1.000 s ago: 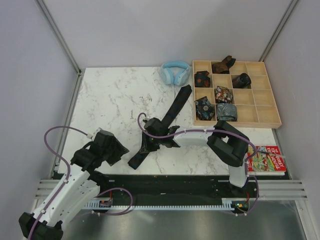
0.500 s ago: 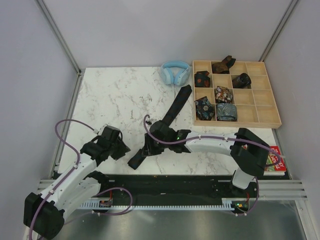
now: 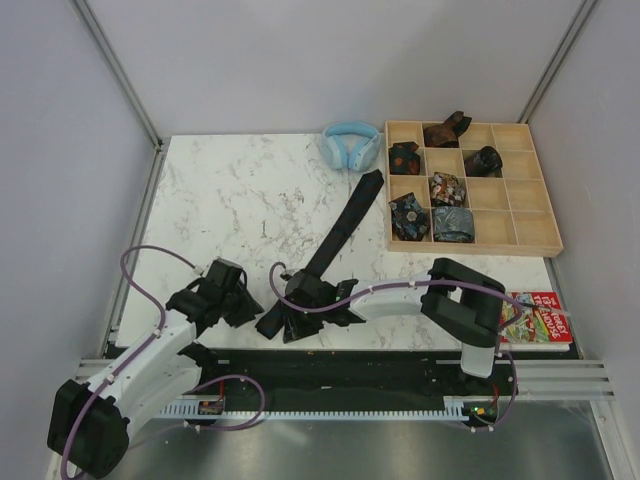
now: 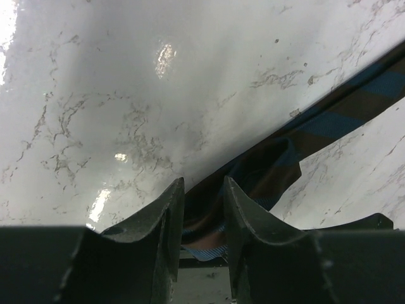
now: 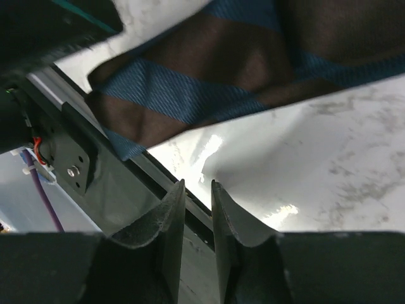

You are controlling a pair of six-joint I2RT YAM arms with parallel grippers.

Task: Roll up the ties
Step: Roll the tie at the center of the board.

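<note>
Straddling the woven blue-and-brown striped necktie [image 4: 316, 120], left gripper [image 4: 202, 183] fingers [image 4: 169, 215] stand narrowly apart, grip unclear. Right gripper [image 5: 197, 185] fingers [image 5: 169, 218] nearly meet, empty, by the glossy white marble tabletop [image 5: 329, 145].

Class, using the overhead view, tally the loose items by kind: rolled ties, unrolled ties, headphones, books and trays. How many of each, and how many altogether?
Rolled ties: 6
Unrolled tie: 1
Headphones: 1
Book: 1
Wooden tray: 1
Total: 10
</note>
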